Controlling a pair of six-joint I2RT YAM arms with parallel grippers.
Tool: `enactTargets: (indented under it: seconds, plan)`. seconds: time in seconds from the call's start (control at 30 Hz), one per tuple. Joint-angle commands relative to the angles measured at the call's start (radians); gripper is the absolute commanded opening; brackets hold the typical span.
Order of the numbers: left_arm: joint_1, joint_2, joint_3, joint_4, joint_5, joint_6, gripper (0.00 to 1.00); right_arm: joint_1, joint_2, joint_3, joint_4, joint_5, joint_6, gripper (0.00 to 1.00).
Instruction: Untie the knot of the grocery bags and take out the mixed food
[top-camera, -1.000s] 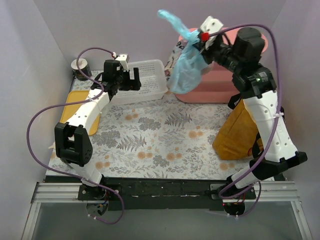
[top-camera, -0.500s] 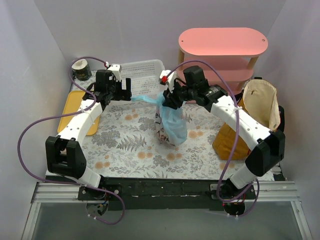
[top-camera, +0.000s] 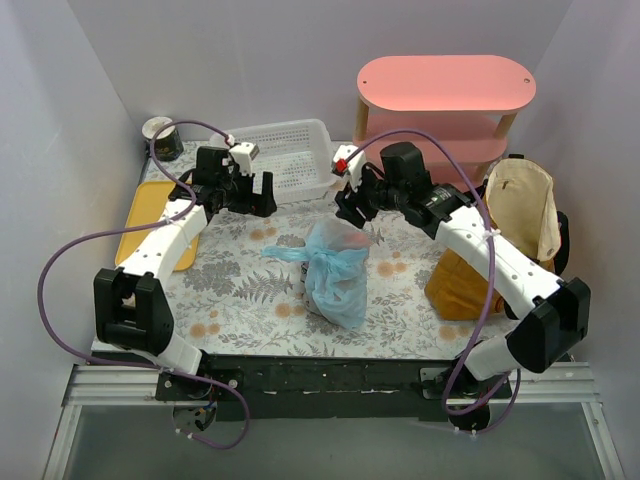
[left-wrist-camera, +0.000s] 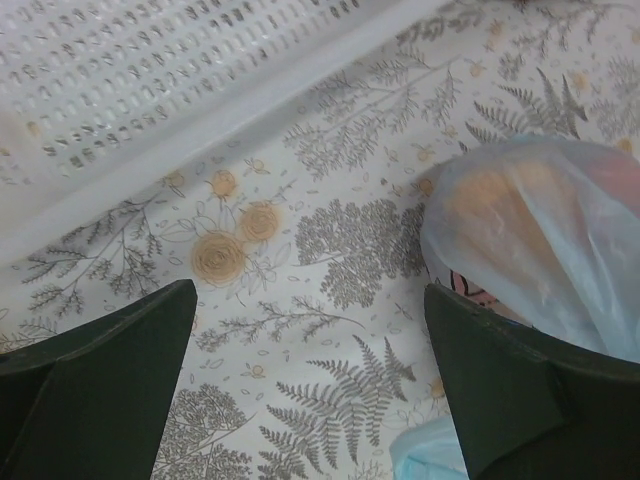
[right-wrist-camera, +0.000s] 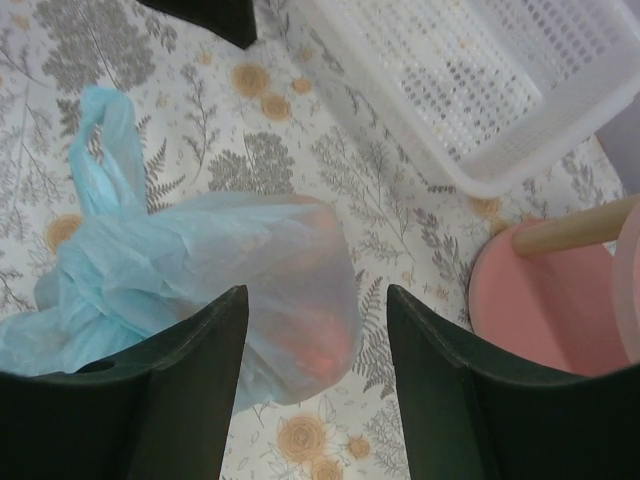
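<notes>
The pale blue plastic bag (top-camera: 335, 270) lies knotted on the floral table, its tied tail (top-camera: 285, 252) pointing left. Orange and reddish food shows dimly through the plastic (right-wrist-camera: 320, 330), and I cannot tell which items. My right gripper (top-camera: 352, 205) hangs open just behind and above the bag (right-wrist-camera: 200, 270), holding nothing. My left gripper (top-camera: 250, 190) is wide open over bare table left of the bag (left-wrist-camera: 540, 220), near the basket. The mustard-brown tote (top-camera: 490, 255) stands at the right with its cream lining showing.
A white perforated basket (top-camera: 285, 160) sits at the back centre, also in the left wrist view (left-wrist-camera: 150, 80). A pink shelf (top-camera: 445, 90) stands back right. A yellow tray (top-camera: 150, 215) lies along the left edge, and a dark cup (top-camera: 160, 135) sits in the back left corner.
My right arm brought the blue bag down from high at the back to the middle of the table, then opened and let it go. The left arm barely shifted.
</notes>
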Motion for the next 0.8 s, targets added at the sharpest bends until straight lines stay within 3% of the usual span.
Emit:
enactTargets:
  seconds: [0.0,0.1,0.2,0.27,0.37,0.53,0.7,0.77]
  plan:
    - [-0.004,-0.101,0.029,-0.135,0.106,0.153,0.98,-0.022,0.029,-0.076,0.025,0.077,-0.045,0.63]
    - [-0.004,-0.226,-0.078,-0.166,0.102,0.325,0.96,-0.028,0.084,-0.081,0.067,0.149,-0.020,0.60]
    - [-0.011,-0.401,-0.243,-0.198,0.205,0.494,0.84,-0.037,0.158,-0.049,0.125,0.177,0.027,0.59]
    - [-0.043,-0.491,-0.357,-0.200,0.239,0.600,0.83,-0.042,0.222,-0.020,0.142,0.169,0.050,0.59]
    - [-0.063,-0.522,-0.449,-0.088,0.259,0.611,0.82,-0.052,0.305,0.039,0.136,0.137,0.096,0.58]
    - [-0.123,-0.401,-0.465,0.052,0.305,0.619,0.92,-0.065,0.385,0.040,0.153,0.137,0.129,0.59]
    - [-0.169,-0.291,-0.459,0.191,0.270,0.479,0.93,-0.104,0.404,-0.019,0.158,0.139,0.135,0.59]
    - [-0.169,-0.261,-0.437,0.264,0.183,0.407,0.93,-0.121,0.391,-0.064,0.156,0.135,0.139,0.59]
